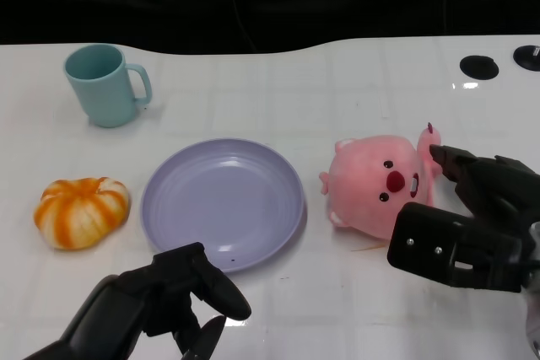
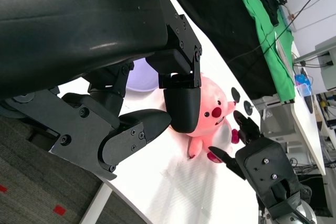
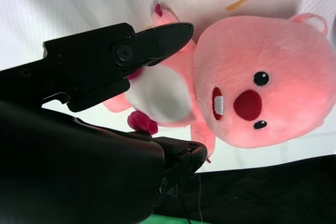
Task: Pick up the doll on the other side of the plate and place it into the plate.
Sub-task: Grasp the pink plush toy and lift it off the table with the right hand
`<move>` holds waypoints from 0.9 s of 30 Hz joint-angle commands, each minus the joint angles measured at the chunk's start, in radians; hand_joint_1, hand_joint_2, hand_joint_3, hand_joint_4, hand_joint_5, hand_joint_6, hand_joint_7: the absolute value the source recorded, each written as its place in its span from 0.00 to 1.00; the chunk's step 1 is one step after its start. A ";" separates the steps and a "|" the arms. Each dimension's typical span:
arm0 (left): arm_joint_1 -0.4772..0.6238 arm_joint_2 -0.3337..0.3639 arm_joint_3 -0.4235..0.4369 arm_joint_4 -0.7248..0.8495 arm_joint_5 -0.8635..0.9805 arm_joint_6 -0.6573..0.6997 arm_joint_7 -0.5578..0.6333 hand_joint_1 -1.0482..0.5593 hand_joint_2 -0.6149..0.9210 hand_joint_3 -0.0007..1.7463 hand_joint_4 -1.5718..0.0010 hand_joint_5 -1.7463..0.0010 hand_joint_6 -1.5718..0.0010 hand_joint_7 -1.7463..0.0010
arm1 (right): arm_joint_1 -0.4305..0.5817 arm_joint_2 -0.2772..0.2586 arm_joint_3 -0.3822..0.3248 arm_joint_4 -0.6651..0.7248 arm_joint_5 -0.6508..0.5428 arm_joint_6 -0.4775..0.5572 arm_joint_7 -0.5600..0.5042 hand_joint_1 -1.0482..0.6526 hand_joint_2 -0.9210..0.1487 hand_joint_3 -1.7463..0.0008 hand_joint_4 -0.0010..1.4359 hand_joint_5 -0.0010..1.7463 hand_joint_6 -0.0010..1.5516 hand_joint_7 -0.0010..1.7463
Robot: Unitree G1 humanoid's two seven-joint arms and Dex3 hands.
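Note:
A pink plush doll (image 1: pixel 384 183) lies on the white table just right of the lilac plate (image 1: pixel 224 200), face up towards me. My right hand (image 1: pixel 472 225) is at the doll's right side, holding nothing. In the right wrist view one finger (image 3: pixel 121 56) reaches over the doll (image 3: pixel 252 77) at its white belly, and the thumb lies on its other side, with gaps showing. My left hand (image 1: pixel 169 292) hovers below the plate's near rim, closed and holding nothing. The left wrist view shows the doll (image 2: pixel 212 111) past my left hand (image 2: pixel 131 103), with the right hand (image 2: pixel 262 166) beside it.
An orange pumpkin plush (image 1: pixel 82 211) lies left of the plate. A teal mug (image 1: pixel 105 83) stands at the back left. Two black round fittings (image 1: pixel 478 65) sit at the table's far right. Beyond the far edge is dark cloth.

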 commanded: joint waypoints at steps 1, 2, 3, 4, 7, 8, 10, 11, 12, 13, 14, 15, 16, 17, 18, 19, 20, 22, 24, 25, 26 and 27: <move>0.014 0.016 0.016 -0.021 -0.002 -0.015 -0.006 0.52 0.83 0.54 0.56 0.02 0.59 0.21 | -0.041 -0.003 0.003 0.045 -0.006 0.005 0.004 0.21 0.00 0.97 0.01 0.18 0.09 0.03; 0.018 0.017 0.019 -0.022 -0.006 -0.019 -0.009 0.52 0.83 0.54 0.56 0.02 0.59 0.21 | -0.054 -0.003 0.007 0.062 -0.002 0.005 0.014 0.21 0.00 0.97 0.02 0.19 0.11 0.04; 0.022 0.019 0.023 -0.023 -0.009 -0.024 -0.011 0.52 0.83 0.54 0.56 0.02 0.59 0.21 | -0.063 -0.004 0.010 0.076 0.001 0.004 0.021 0.21 0.00 0.97 0.02 0.19 0.12 0.04; 0.027 0.021 0.025 -0.024 -0.011 -0.026 -0.012 0.52 0.83 0.54 0.56 0.02 0.59 0.21 | -0.078 -0.008 0.016 0.098 0.004 -0.005 0.030 0.21 0.00 0.97 0.03 0.20 0.13 0.04; 0.042 0.024 0.033 -0.038 -0.015 -0.020 -0.014 0.52 0.83 0.54 0.56 0.01 0.59 0.20 | -0.121 -0.015 0.042 0.161 0.002 -0.025 0.057 0.21 0.00 0.96 0.04 0.20 0.16 0.05; 0.047 0.025 0.036 -0.042 -0.017 -0.021 -0.016 0.52 0.83 0.54 0.56 0.01 0.59 0.20 | -0.138 -0.015 0.050 0.189 0.003 -0.036 0.061 0.20 0.00 0.95 0.05 0.20 0.18 0.05; 0.063 0.028 0.041 -0.052 -0.018 -0.025 -0.018 0.52 0.83 0.54 0.56 0.01 0.59 0.20 | -0.175 -0.012 0.070 0.250 0.007 -0.061 0.070 0.20 0.00 0.95 0.05 0.21 0.20 0.06; 0.072 0.030 0.044 -0.057 -0.017 -0.030 -0.019 0.52 0.83 0.55 0.56 0.01 0.59 0.19 | -0.195 -0.007 0.081 0.284 0.008 -0.072 0.075 0.20 0.00 0.94 0.06 0.21 0.21 0.06; 0.081 0.032 0.046 -0.062 -0.016 -0.036 -0.019 0.52 0.83 0.54 0.56 0.01 0.59 0.19 | -0.210 -0.001 0.089 0.312 0.011 -0.080 0.080 0.20 0.00 0.94 0.06 0.21 0.22 0.06; 0.089 0.034 0.048 -0.067 -0.017 -0.039 -0.020 0.52 0.83 0.54 0.56 0.01 0.59 0.20 | -0.228 0.006 0.100 0.344 0.014 -0.088 0.085 0.20 0.00 0.94 0.06 0.21 0.22 0.06; 0.098 0.036 0.051 -0.072 -0.017 -0.044 -0.021 0.52 0.83 0.54 0.56 0.01 0.59 0.20 | -0.250 0.014 0.114 0.381 0.013 -0.097 0.091 0.20 0.00 0.93 0.07 0.21 0.23 0.06; 0.106 0.037 0.053 -0.076 -0.018 -0.048 -0.023 0.52 0.83 0.54 0.56 0.01 0.59 0.20 | -0.264 0.021 0.125 0.406 0.013 -0.102 0.095 0.19 0.00 0.93 0.07 0.20 0.24 0.05; 0.114 0.039 0.055 -0.082 -0.016 -0.049 -0.023 0.52 0.83 0.54 0.56 0.01 0.59 0.20 | -0.283 0.030 0.136 0.443 0.014 -0.114 0.091 0.19 0.00 0.92 0.08 0.19 0.25 0.04; 0.123 0.040 0.057 -0.089 -0.015 -0.050 -0.023 0.52 0.83 0.54 0.56 0.01 0.59 0.20 | -0.297 0.038 0.144 0.471 0.016 -0.124 0.087 0.19 0.00 0.92 0.09 0.19 0.26 0.04; 0.131 0.041 0.057 -0.096 -0.011 -0.051 -0.022 0.52 0.83 0.54 0.56 0.01 0.59 0.20 | -0.311 0.047 0.149 0.499 0.018 -0.132 0.081 0.18 0.00 0.92 0.09 0.19 0.26 0.04; 0.139 0.043 0.057 -0.103 -0.006 -0.052 -0.021 0.52 0.83 0.54 0.56 0.01 0.59 0.20 | -0.327 0.057 0.155 0.532 0.021 -0.143 0.076 0.18 0.00 0.93 0.09 0.19 0.27 0.04; 0.147 0.044 0.057 -0.110 -0.002 -0.053 -0.020 0.52 0.83 0.54 0.56 0.01 0.59 0.20 | -0.340 0.065 0.161 0.557 0.024 -0.153 0.072 0.18 0.00 0.93 0.10 0.19 0.27 0.04; 0.162 0.044 0.054 -0.120 0.002 -0.056 -0.019 0.52 0.84 0.54 0.56 0.02 0.59 0.20 | -0.362 0.079 0.172 0.611 0.026 -0.177 0.055 0.18 0.00 0.93 0.10 0.19 0.28 0.04; 0.167 0.044 0.052 -0.125 0.004 -0.056 -0.018 0.51 0.84 0.54 0.57 0.02 0.59 0.19 | -0.377 0.088 0.178 0.649 0.028 -0.195 0.039 0.18 0.00 0.93 0.11 0.19 0.29 0.04; 0.177 0.046 0.048 -0.132 0.010 -0.061 -0.018 0.51 0.84 0.54 0.57 0.02 0.59 0.19 | -0.386 0.097 0.184 0.684 0.026 -0.212 0.017 0.18 0.00 0.93 0.12 0.19 0.30 0.04; 0.186 0.047 0.045 -0.137 0.014 -0.067 -0.018 0.50 0.84 0.54 0.56 0.02 0.59 0.19 | -0.392 0.106 0.188 0.714 0.023 -0.228 -0.006 0.19 0.00 0.94 0.14 0.19 0.32 0.04; 0.194 0.047 0.042 -0.139 0.015 -0.073 -0.019 0.50 0.84 0.55 0.56 0.01 0.59 0.19 | -0.398 0.114 0.191 0.744 0.022 -0.244 -0.035 0.21 0.00 0.95 0.16 0.18 0.35 0.03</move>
